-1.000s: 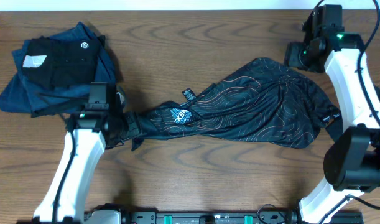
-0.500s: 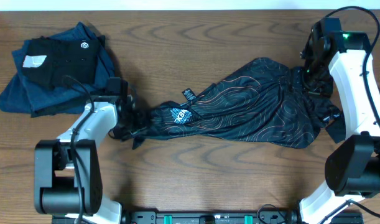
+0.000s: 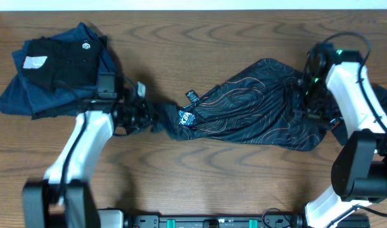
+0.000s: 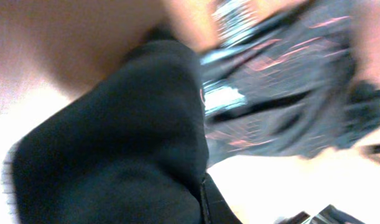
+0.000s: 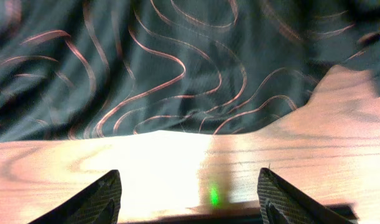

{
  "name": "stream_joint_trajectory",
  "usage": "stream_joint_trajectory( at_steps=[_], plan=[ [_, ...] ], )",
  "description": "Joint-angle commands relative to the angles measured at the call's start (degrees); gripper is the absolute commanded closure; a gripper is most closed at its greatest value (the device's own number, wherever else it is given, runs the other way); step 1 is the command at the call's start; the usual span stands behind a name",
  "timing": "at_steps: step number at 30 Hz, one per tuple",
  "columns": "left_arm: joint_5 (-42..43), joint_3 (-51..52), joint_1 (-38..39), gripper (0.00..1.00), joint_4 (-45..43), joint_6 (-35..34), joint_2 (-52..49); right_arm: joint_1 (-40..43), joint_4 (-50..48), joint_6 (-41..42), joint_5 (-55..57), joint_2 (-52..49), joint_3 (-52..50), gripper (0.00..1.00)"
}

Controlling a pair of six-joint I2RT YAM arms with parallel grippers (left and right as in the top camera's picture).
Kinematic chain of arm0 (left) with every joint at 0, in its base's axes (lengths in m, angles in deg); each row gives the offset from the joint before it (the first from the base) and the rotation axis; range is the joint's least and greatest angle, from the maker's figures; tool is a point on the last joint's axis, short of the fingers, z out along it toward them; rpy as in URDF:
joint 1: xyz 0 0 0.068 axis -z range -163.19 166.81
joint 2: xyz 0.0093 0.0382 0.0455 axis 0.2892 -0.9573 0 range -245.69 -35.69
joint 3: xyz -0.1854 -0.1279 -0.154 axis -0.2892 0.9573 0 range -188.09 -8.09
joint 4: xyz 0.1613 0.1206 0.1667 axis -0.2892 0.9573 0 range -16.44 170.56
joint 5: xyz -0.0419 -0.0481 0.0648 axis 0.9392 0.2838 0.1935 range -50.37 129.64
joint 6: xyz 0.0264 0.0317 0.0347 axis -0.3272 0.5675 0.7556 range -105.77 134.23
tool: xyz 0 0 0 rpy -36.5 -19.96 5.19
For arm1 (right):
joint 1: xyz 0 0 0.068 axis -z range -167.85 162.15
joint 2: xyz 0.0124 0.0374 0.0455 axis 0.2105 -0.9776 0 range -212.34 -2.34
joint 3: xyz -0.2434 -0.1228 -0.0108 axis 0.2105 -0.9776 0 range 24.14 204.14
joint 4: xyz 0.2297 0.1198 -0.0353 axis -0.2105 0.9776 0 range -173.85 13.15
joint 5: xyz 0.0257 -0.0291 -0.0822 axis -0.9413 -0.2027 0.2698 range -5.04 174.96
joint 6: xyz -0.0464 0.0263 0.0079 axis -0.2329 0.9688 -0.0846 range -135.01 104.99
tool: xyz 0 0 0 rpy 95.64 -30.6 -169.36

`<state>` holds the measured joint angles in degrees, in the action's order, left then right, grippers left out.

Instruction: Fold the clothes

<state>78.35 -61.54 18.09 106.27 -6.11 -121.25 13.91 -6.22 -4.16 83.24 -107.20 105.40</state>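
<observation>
The brown wooden counter (image 3: 244,183) carries a crumpled black T-shirt (image 3: 256,114) with thin orange contour lines, stretched across its middle and right part. A pile of dark blue and black garments (image 3: 54,69) lies at the far left corner, apart from the shirt.

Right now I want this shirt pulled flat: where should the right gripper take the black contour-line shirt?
Probably its front edge, near the right end, approached from the bare table side: there the shirt lies flat and straight-edged before the open right gripper, while the left gripper pinches the bunched opposite end.
</observation>
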Motion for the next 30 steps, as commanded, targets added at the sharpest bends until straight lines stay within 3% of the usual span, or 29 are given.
stream_joint_trajectory(
  at_steps=[1,4,11,13,15,16,23,27,30],
  plan=[
    [1.0,-3.0,0.1,0.94,-1.1,-3.3,7.5,-0.9,-3.0,2.5,-0.3,0.7,-5.4,0.3],
    [-3.5,-3.0,0.1,0.94,-0.8,-5.1,12.5,-0.9,-10.0,3.6,0.5,0.7,-11.0,0.3],
    [-4.9,-2.9,0.1,0.94,3.4,-5.0,14.6,-0.9,-33.4,3.6,0.6,0.7,-24.0,0.28],
    [-4.9,-2.9,0.1,0.94,4.6,-5.0,14.4,-0.9,-38.9,3.9,0.0,0.7,-27.2,0.45],
    [-4.9,-2.9,0.1,0.94,5.4,-4.8,14.4,-0.9,-41.2,3.9,-1.8,0.7,-28.7,0.9],
    [-5.0,-2.9,0.1,0.94,5.7,-4.8,14.4,-0.9,-41.0,3.9,-1.8,0.7,-28.7,0.99],
    [-8.4,-3.0,0.1,0.94,5.7,-2.4,16.8,-0.6,-23.0,2.8,-2.0,7.8,-19.7,0.99],
    [-9.2,-3.0,0.1,0.94,4.0,-2.5,20.0,0.3,-12.2,0.6,-2.8,15.1,-6.9,0.99],
    [-9.6,-3.0,0.1,0.94,1.2,-4.1,22.6,0.8,-9.9,-0.2,-2.4,18.6,3.0,0.99]
  ],
)
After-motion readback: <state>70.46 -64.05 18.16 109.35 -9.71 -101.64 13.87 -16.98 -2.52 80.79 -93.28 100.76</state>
